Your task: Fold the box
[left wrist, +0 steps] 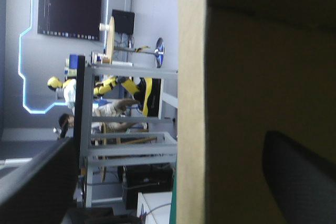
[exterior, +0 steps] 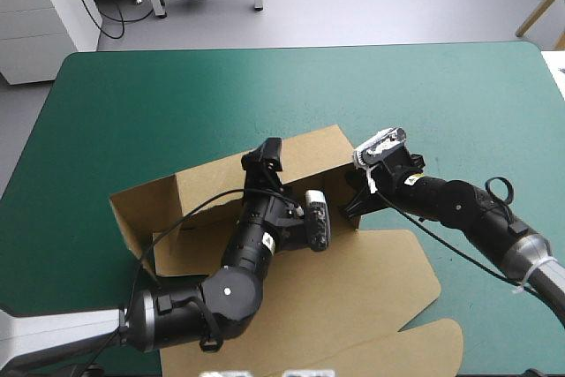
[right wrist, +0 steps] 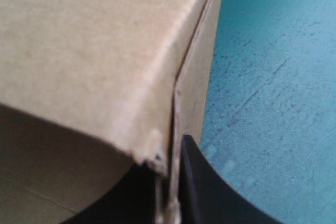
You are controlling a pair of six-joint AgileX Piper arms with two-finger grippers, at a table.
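A teal-green desk (exterior: 459, 103) fills the high view. At its middle lies the brown box (exterior: 362, 289), partly formed. Its far wall and left wall stand up, and its broad lid panel lies flat on the side nearer the robot. The far wall's long axis runs across the desk from left to right, its right end a little farther away.

The left claw (exterior: 265, 163) is released. Its black fingers stand apart astride the top edge of the far wall, one inside the box and one outside, near the wall's middle.

The right claw (exterior: 355, 193) is clenched on a thin edge of board at the box's far right corner, just where the far wall ends.

The coming move is probably the left arm's. The far right corner sits directly in the right claw, while the left claw is open and moving.
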